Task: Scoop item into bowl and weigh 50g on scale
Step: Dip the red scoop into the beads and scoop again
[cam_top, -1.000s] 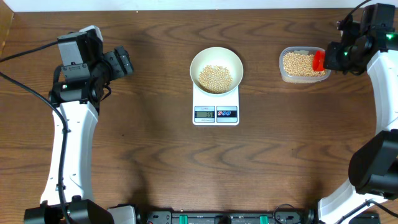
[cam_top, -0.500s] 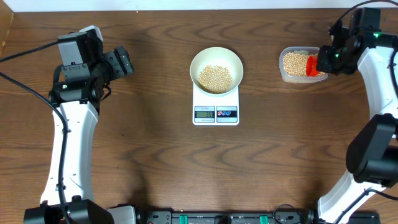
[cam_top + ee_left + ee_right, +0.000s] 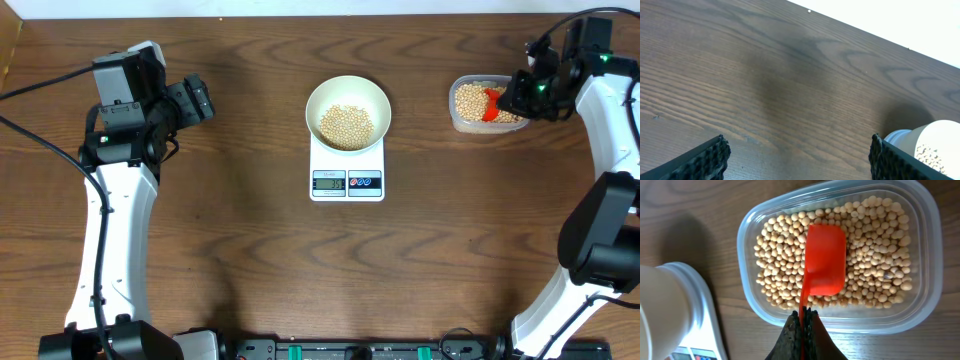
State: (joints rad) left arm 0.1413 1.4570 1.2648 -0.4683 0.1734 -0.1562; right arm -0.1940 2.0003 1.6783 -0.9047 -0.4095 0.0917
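Note:
A white bowl [image 3: 348,98] with a heap of pale-tan beans [image 3: 345,124] stands on the white scale [image 3: 347,180] at mid table. More beans [image 3: 875,255] fill a clear plastic tub [image 3: 925,210] at the back right. My right gripper [image 3: 804,316] is shut on the handle of a red scoop [image 3: 825,265], whose empty blade lies over the beans in the tub [image 3: 461,122]. The left gripper [image 3: 797,155] is open over bare wood at the left, its fingers wide apart, with the bowl [image 3: 935,137] at its right.
The table's back edge [image 3: 300,14] runs close behind the bowl and tub. The left arm [image 3: 125,150] stands at the left side and the right arm [image 3: 610,150] along the right edge. Bare dark wood lies in front of the scale.
The right gripper has carried the red scoop leftward from the tub's right rim to over the beans in the tub. The left arm has not moved.

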